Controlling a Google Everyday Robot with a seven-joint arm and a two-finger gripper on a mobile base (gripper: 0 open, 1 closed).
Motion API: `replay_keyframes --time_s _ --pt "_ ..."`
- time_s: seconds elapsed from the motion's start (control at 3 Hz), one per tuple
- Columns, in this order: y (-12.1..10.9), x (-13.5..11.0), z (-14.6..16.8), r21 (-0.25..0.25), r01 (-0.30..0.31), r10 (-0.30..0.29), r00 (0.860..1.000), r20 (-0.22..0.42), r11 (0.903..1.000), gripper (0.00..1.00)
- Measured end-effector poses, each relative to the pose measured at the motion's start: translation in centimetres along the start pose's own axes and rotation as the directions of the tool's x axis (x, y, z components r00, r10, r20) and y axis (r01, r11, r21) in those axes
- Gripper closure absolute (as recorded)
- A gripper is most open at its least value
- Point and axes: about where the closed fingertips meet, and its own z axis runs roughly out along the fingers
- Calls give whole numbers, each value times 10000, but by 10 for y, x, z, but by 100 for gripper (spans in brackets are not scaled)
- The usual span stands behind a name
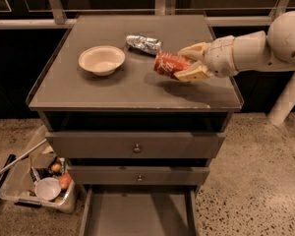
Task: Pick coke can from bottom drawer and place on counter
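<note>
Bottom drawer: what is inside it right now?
Only bare grey floor shows in the open bottom drawer; its rear, under the drawer above, is hidden. The coke can is in the gripper, above the counter.
</note>
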Motion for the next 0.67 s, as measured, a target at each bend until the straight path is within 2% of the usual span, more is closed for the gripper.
replay_keyframes --time_s 0.33,0.67 --pt "-6 25 0 423 -998 1018 9937 -475 9941 100" --pt "-8 39 4 599 -1603 1637 9848 -582 9853 100"
